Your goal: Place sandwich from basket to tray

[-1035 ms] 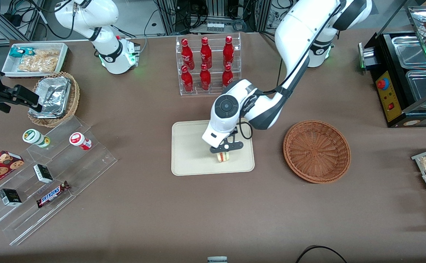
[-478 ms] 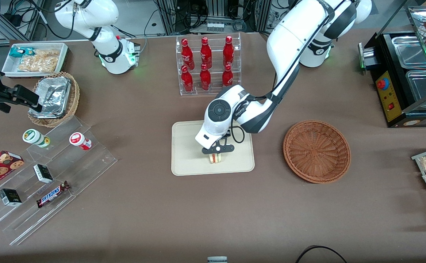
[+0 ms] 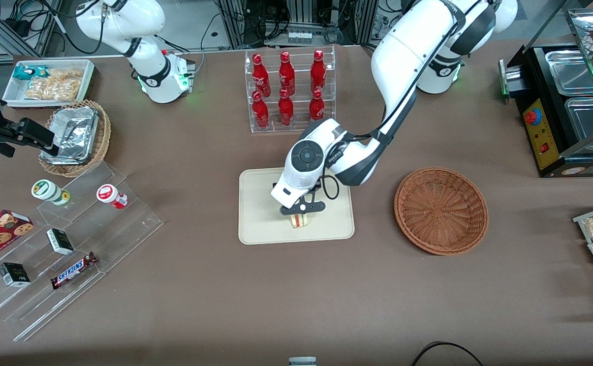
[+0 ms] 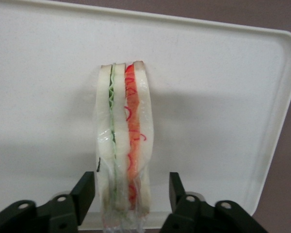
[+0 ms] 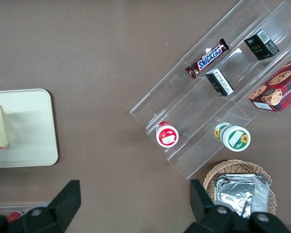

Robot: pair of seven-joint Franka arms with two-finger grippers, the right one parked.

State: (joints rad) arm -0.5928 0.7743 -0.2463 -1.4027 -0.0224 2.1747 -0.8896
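1. Tool [image 4: 131, 191] low over tray [image 3: 260, 229]; fingers [image 4: 84, 191] spread, gaps either side of sandwich [image 4: 123, 141], no grip.
2. Sandwich stands on edge on tray, mid-area.
3. Basket [image 3: 441, 209] empty, near tray on table [image 3: 296, 305].
4. Judgement: placement done; only tool withdrawal left.

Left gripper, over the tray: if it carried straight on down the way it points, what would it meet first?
The sandwich. It stands on edge on the tray between the open fingers of the left gripper, apart from both. Going further, the fingertips would probably reach the tray floor, though depth is hard to judge.
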